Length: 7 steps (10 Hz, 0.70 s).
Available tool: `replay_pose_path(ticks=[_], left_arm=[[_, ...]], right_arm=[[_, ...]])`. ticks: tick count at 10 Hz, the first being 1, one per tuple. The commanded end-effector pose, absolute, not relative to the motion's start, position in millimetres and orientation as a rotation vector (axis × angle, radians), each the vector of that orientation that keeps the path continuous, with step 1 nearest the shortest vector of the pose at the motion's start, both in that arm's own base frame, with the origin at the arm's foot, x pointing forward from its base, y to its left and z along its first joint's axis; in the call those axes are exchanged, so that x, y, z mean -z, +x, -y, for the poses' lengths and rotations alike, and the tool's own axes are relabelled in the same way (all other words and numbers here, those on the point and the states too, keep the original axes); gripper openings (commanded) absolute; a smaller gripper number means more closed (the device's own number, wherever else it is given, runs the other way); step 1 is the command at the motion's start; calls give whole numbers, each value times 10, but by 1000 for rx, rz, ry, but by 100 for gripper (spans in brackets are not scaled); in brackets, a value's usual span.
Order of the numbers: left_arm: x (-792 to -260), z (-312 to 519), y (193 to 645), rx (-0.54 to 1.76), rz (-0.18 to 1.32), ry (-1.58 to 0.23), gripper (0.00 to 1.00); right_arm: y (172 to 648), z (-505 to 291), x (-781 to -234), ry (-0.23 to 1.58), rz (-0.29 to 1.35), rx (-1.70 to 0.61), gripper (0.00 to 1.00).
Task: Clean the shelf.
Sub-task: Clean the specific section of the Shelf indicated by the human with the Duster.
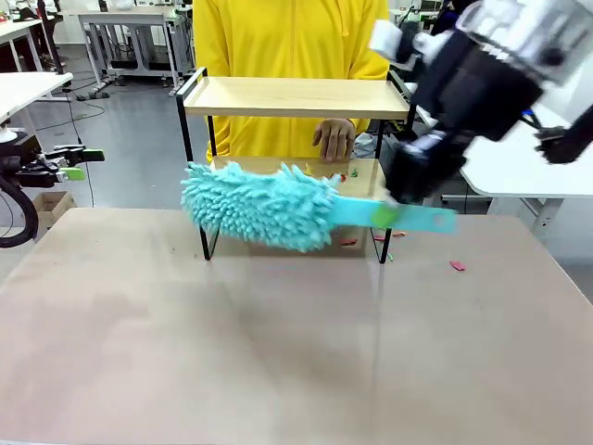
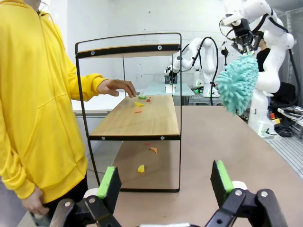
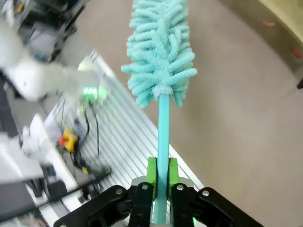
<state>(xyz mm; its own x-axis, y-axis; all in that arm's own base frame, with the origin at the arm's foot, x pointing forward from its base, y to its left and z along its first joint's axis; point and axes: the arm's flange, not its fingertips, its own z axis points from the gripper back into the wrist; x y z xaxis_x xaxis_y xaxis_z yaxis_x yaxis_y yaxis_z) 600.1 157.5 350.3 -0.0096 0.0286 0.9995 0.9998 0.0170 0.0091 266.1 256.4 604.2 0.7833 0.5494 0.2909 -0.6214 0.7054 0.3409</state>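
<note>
- The right tool (image 1: 387, 211) is clamped on the flat handle of a turquoise, fluffy microfibre duster (image 1: 264, 206). The right wrist view shows its green pads (image 3: 151, 171) pressed to either side of the handle, with the head pointing straight away from the tool (image 3: 161, 177).
- The left tool (image 1: 72, 165) hangs at the 9 o'clock edge of the front view with its jaws spread wide and nothing between them (image 2: 165, 182). It is well apart from the work.
- The small two-tier, light-wood, black-metal-framed shelf (image 1: 296, 96) stands on the beige surface (image 1: 278, 352) at 12 o'clock, just beyond the duster.
- Small coloured paper scraps (image 1: 347, 174) lie on the lower board, and a few more are on the surface near the shelf's 3 o'clock leg (image 1: 457, 266).
- A person in a yellow sleeve has a hand (image 1: 334, 139) over the lower board near those scraps.
- The key relation: the duster's long axis runs 9 to 3 in the front view, parallel to the boards, with its head in front of the lower tier's 9 o'clock half.
- The scraps lie toward 2 o'clock from the head and about 11 o'clock from the right tool.
- The right arm is clearly the nearer one. The coming sweep probably needs the head pushed in toward 12 o'clock and drawn along the board, while minding the hand.
</note>
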Motion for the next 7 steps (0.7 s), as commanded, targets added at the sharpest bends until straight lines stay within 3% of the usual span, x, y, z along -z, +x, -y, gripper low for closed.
replay_pose_path(ticks=[1,3,4,7], left_arm=[[-3530,-1577,5984,1195,1254,-1209,100],[-3530,-1577,5984,1195,1254,-1209,100],[-3530,-1577,5984,1195,1254,-1209,100],[-3530,-1577,5984,1195,1254,-1209,100]], right_arm=[[2709,-3048,-5947,325,277,-486,13],[2796,-3329,-5874,292,295,-365,13],[2848,-3372,-5866,399,267,-398,13],[2658,-3244,-5862,340,301,-436,13]])
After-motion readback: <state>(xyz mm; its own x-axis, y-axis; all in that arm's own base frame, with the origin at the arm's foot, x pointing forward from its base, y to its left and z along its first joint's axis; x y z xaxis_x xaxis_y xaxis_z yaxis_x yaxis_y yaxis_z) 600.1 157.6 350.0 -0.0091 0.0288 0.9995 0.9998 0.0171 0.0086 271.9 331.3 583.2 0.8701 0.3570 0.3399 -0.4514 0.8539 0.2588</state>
